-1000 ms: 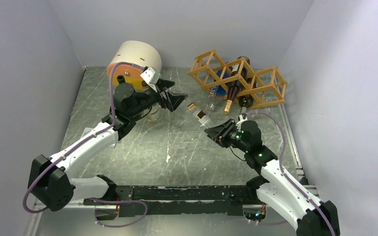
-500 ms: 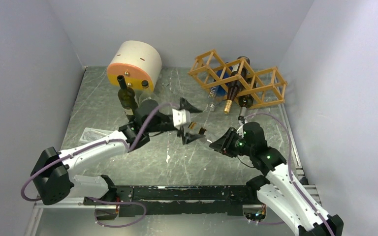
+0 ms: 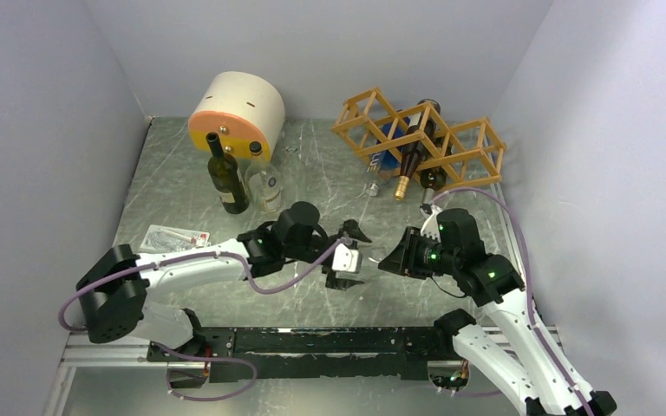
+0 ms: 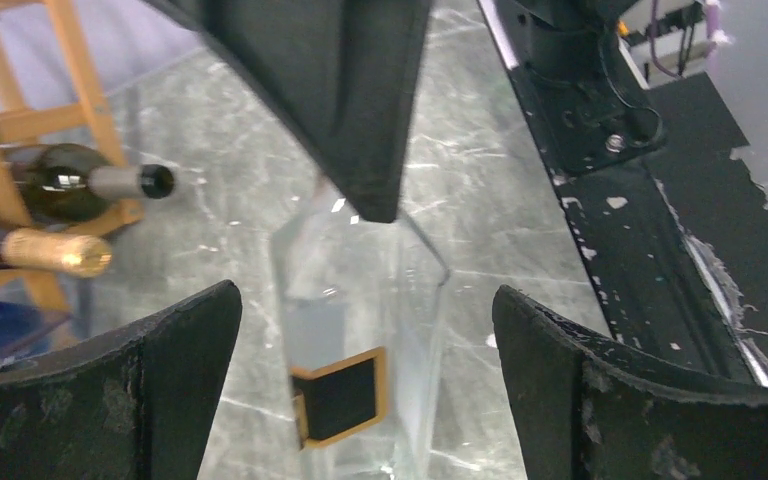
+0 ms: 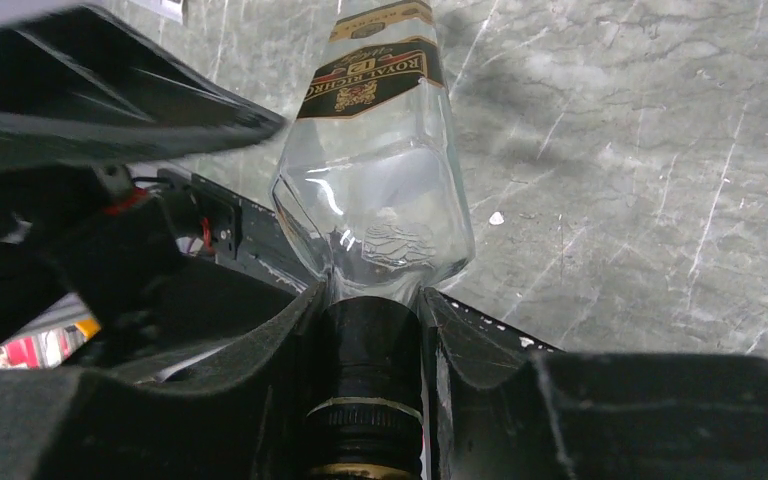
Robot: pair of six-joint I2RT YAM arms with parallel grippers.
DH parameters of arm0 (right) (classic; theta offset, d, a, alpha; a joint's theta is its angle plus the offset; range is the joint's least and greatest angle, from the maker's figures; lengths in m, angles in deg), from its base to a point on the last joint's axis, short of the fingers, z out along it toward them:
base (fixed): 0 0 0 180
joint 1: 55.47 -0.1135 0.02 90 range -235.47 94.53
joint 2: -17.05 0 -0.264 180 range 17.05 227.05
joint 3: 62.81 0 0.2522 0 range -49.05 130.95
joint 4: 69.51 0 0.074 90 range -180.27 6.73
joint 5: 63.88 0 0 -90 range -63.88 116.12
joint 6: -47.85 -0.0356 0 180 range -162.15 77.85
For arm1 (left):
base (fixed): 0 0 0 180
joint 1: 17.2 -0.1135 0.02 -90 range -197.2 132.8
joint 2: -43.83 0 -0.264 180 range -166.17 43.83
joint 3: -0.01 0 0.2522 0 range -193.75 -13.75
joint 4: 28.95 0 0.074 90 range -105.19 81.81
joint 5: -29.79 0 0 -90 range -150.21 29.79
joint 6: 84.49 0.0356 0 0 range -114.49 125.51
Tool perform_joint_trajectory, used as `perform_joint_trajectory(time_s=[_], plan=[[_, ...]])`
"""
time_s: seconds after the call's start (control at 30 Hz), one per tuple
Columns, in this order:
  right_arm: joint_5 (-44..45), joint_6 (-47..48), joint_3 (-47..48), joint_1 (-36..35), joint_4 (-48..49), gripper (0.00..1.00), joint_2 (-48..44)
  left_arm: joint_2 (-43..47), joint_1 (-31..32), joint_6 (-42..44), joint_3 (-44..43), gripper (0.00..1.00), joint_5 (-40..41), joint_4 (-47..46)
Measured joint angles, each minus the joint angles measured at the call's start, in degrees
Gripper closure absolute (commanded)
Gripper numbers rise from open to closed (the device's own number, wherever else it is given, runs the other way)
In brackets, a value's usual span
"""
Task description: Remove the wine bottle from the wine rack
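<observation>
The orange-tan wine rack [image 3: 416, 139] stands at the back right and still holds a gold-foil bottle [image 3: 410, 163], a dark bottle [image 3: 434, 178] and a blue-labelled one [image 3: 386, 154]. My right gripper [image 3: 399, 258] is shut on the black-capped neck of a clear bottle [image 5: 375, 200] with a black and gold label, held off the rack over the table's middle. My left gripper [image 3: 347, 256] is open, its fingers [image 4: 160, 385] either side of the bottle's body [image 4: 360, 290] without touching it. The rack also shows in the left wrist view [image 4: 15, 120].
A cream and orange cylinder [image 3: 236, 111] lies at the back left. A dark green bottle [image 3: 228, 178] and a small clear bottle [image 3: 267, 187] stand in front of it. A flat packet [image 3: 173, 236] lies at the left. The black base rail [image 3: 312, 340] runs along the near edge.
My left arm swung from beside the cylinder down to the table's middle, uncovering the two upright bottles. My right gripper drew the clear bottle back toward the near edge.
</observation>
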Motion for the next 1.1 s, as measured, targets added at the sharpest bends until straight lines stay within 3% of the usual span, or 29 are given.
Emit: perform_joint_trajectory(time_s=[0.27, 0.43, 0.67, 0.77, 0.87, 0.97, 1.1], plan=[[-0.96, 1.18, 0.0, 0.0, -0.24, 1.0, -0.11, -6.64, 4.63, -2.38, -3.8, 0.02, 6.34, 1.2], [-0.61, 1.38, 0.44, 0.0, -0.74, 1.0, -0.15, -11.04, 7.93, -4.44, -7.69, 0.08, 17.84, 1.68], [1.73, 1.97, 2.69, 0.0, -3.67, 1.0, -0.15, -11.96, 9.84, -5.86, -8.22, 0.03, 26.86, 1.97], [2.51, 2.14, 3.45, 0.0, -4.57, 1.0, -0.11, -11.96, 9.97, -6.23, -8.22, 0.15, 27.89, 1.95], [2.91, 2.21, 3.89, 0.0, -4.76, 0.99, 0.0, -11.96, 10.23, -6.56, -8.24, 0.34, 28.09, 2.14], [3.19, 2.36, 4.24, 0.11, -4.76, 0.82, 0.07, -11.96, 10.58, -6.23, -8.35, 0.5, 28.24, 2.38], [3.26, 2.54, 4.7, 0.11, -5.18, 0.43, 0.07, -11.78, 10.64, -6.56, -8.39, 0.74, 28.5, 2.36]])
